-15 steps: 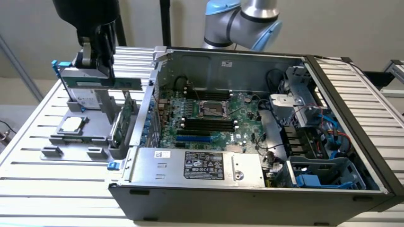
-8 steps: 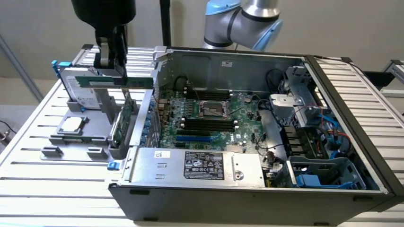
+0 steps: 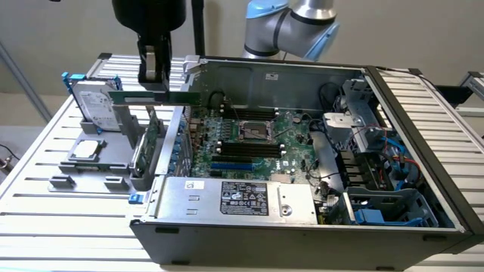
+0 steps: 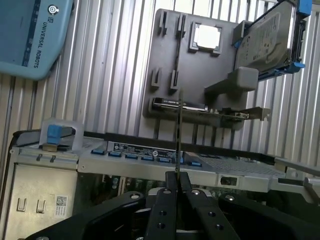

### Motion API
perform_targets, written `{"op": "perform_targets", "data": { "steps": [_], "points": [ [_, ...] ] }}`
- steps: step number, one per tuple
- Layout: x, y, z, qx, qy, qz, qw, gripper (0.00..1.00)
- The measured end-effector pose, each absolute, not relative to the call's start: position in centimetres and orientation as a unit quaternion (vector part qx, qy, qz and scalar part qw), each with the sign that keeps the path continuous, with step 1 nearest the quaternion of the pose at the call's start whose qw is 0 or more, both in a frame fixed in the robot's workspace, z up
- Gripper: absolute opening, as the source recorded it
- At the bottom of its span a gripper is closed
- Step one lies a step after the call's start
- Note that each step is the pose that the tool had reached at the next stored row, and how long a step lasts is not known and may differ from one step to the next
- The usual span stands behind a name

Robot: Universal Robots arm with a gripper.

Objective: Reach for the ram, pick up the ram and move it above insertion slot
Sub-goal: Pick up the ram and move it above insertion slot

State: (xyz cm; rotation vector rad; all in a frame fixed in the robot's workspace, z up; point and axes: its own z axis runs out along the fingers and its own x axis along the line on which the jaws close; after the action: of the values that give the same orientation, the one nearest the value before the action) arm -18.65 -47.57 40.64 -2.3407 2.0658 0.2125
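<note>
In the wrist view the black tool (image 4: 176, 186) sat closest to the lens, its two fingers (image 4: 165, 197) pressed together on the ram (image 4: 178, 131), which showed edge-on as a thin dark line running away from them. Under everything lay the slatted metal desk (image 3: 45, 164), carrying the open computer case (image 3: 302, 226) across most of the exterior view. Inside the case lay the green motherboard (image 3: 261, 122) with its black memory slots (image 3: 250, 150), and the silver power supply (image 3: 234, 198) sat along the near edge. On the exterior view's left stood the grey parts holder (image 3: 90, 170), with the hard drive (image 3: 98, 110) leaning upright in it, a green expansion card (image 3: 147, 144) standing on edge beside that, and a square processor chip (image 3: 85, 148) lying flat. The ram (image 3: 155, 98) hung level in the air from the tool (image 3: 153, 79), clear above the holder and just beside the case's left wall.
</note>
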Motion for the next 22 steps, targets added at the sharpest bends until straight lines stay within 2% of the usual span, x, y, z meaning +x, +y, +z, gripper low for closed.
{"op": "perform_targets", "data": {
  "steps": [22],
  "points": [
    [-11.7, -47.6, 40.6, -0.766, 0.638, 0.079, 0.017, 0.13]
  ]
}}
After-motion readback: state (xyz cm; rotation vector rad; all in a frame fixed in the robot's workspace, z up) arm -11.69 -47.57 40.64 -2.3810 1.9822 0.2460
